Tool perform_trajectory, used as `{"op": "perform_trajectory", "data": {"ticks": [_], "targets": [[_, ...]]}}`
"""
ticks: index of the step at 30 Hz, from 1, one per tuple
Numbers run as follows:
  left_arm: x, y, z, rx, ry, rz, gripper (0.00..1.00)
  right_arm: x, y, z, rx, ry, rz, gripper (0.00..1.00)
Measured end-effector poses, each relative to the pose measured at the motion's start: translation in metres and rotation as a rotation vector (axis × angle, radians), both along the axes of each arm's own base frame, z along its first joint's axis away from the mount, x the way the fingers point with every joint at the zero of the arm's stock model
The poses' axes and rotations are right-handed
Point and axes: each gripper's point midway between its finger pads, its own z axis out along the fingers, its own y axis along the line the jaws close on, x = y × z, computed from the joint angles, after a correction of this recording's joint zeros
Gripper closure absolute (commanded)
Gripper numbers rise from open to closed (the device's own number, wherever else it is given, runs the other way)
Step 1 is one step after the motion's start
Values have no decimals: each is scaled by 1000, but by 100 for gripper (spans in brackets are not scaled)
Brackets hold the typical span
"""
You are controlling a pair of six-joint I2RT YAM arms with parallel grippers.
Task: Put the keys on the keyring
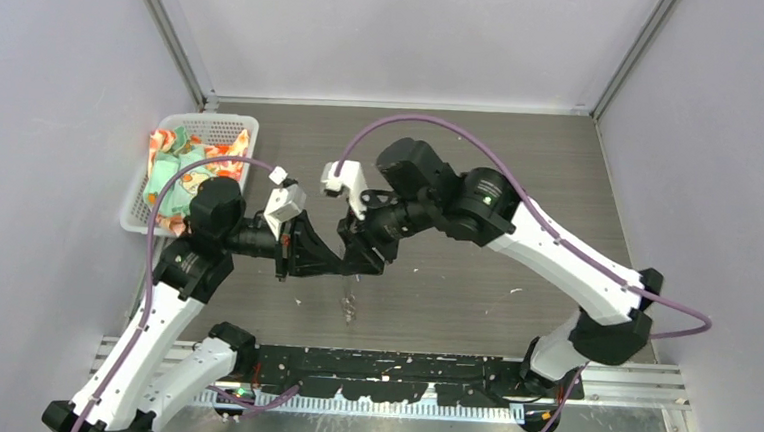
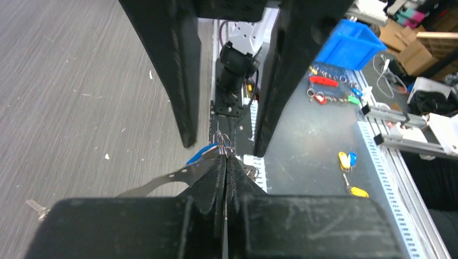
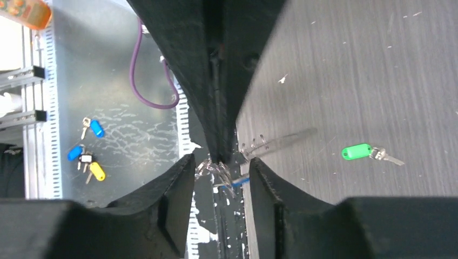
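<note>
My left gripper [image 1: 343, 265] is shut on the keyring [image 1: 350, 299], which hangs below it above the table. In the left wrist view its jaws [image 2: 226, 157] are pressed together on thin wire loops [image 2: 224, 143], with the blue key head [image 2: 201, 154] just left of them. My right gripper [image 1: 360, 259] is open, and its fingers [image 3: 181, 189] straddle the left gripper's tip without touching it. Between them hang the keyring's metal bits [image 3: 215, 168] and the blue key [image 3: 243, 181]. The green-headed key [image 3: 357, 151] lies alone on the wooden table under the grippers.
A white basket [image 1: 138, 206] holding coloured cloth stands at the back left. Beyond the table's near rail [image 1: 399, 362], other blue and yellow keys [image 3: 89, 156] lie on a grey surface. A blue bin [image 2: 348, 43] sits further off.
</note>
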Motion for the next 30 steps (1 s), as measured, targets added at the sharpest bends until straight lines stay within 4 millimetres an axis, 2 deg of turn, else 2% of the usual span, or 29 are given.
{"op": "perform_trajectory", "data": {"ticks": [4,9,11,13,16,21,25,30], "targets": [[-4,0,-1,-39,17,26,100,12,-18,10,122,17,-100,40],[-1,-2,13,-83,14,42,100,13,-50,48,330,-9,-187,41],[-1,-2,18,-96,10,41,100,6,-56,65,410,-15,-185,41],[0,-3,21,-106,8,41,100,2,-56,74,461,-11,-179,44],[2,-4,27,-116,6,40,100,1,-50,70,494,20,-169,53],[0,-4,38,-136,-32,33,100,4,-34,46,454,102,-162,67],[-2,-3,41,-141,-38,29,100,4,-29,40,449,130,-159,77],[-4,-3,42,-143,-35,28,100,3,-27,42,468,142,-151,79]]}}
